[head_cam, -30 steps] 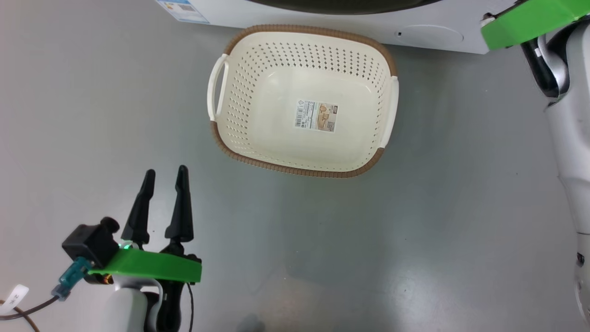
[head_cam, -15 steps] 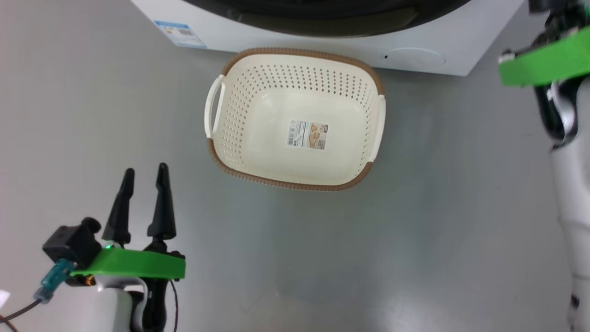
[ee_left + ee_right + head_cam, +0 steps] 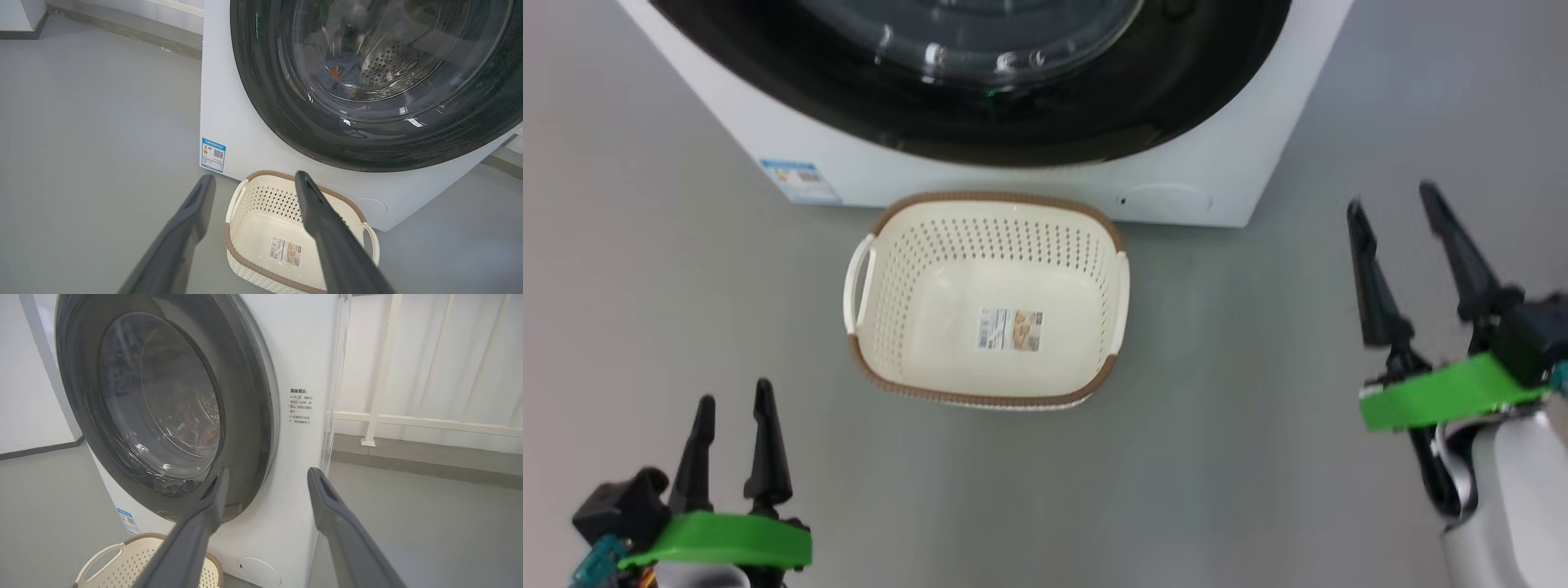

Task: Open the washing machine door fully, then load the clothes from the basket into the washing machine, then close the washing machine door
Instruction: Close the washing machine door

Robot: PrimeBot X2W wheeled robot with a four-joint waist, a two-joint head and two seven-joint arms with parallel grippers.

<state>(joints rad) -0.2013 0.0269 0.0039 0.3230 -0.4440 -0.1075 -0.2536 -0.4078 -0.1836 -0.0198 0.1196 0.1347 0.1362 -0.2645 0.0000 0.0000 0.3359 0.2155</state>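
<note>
The washing machine stands at the top of the head view. The washing machine door lies flat against its front. Through the glass I see the clothes, blue with an orange patch, inside the drum, and again as the clothes in the right wrist view. The basket sits on the floor right before the machine with nothing in it. My left gripper is open at the lower left, well short of the basket. My right gripper is open to the right of the machine's corner, holding nothing.
Grey floor spreads on all sides of the basket. A blue label sticker and a round cap sit low on the machine's front. A white railing and wall stand to the right of the machine.
The head camera has tilted up, so the door now shows. My right arm has come down from the upper right edge to the right side, with its fingers now showing apart.
</note>
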